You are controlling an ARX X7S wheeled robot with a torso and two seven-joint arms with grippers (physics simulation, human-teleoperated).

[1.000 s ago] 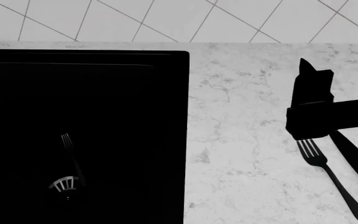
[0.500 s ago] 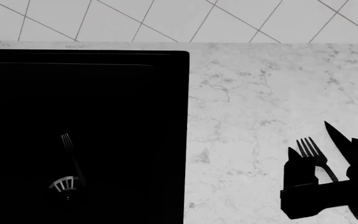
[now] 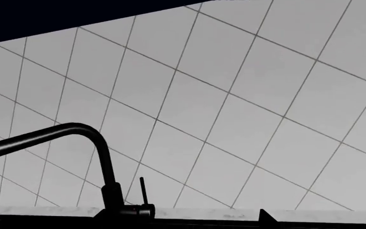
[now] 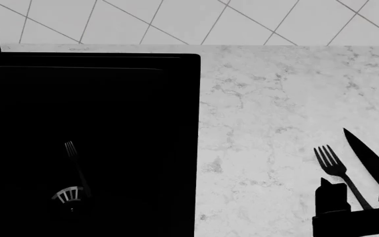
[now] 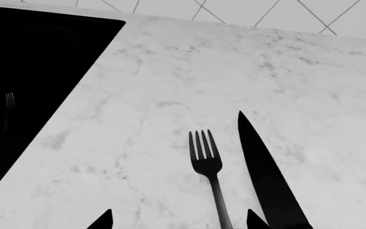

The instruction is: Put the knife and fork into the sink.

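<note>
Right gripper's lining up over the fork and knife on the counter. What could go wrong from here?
1. The fork and knife lie close side by side; the right gripper straddles the fork's handle, and one fingertip sits near the knife, so closing may nudge or catch it.
2. Both lie flat on the counter; thin, so a pinch may slip.
3. One fork already lies in the sink, near the drain.

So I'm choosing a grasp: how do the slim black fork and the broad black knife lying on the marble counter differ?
The slim black four-tined fork is narrow, while the broad-bladed black knife is wide and tapers to one point. The knife's tip reaches further toward the tiled wall than the fork's tines. Both lie flat, side by side and apart, on the white marble counter.
</note>
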